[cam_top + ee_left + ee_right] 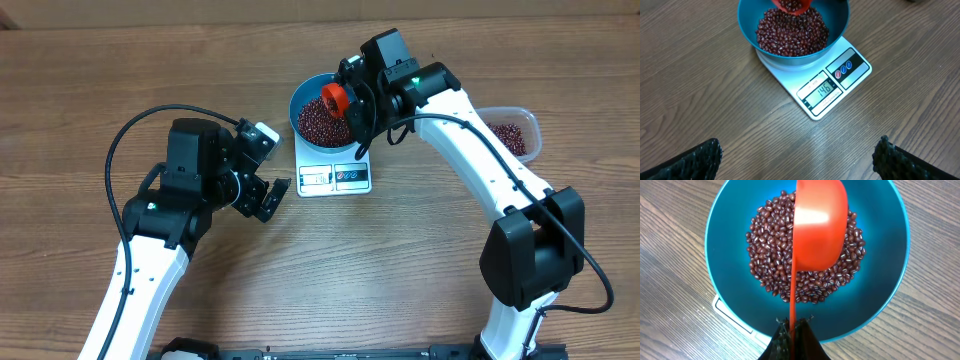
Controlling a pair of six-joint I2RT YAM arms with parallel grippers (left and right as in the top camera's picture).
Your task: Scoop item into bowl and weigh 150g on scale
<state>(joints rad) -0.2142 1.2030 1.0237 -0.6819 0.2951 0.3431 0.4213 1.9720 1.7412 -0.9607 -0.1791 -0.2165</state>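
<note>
While the wooden bench [80,80] carries the white scale [335,178] at far centre, the teal bowl [302,100] sits on the scale platform. The beans [318,122] form a heap inside the bowl. The orange-red scoop [333,98] hangs tilted above that heap, its handle pinched by the right end effector [791,330]. The left end effector [268,168] is positioned left of the scale, fingers spread wide, holding nothing.

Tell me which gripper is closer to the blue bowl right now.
Right. The right gripper is over the bowl, shut on the orange scoop held above the beans. The left gripper stands open over the table, left of the scale, apart from the bowl.
</note>
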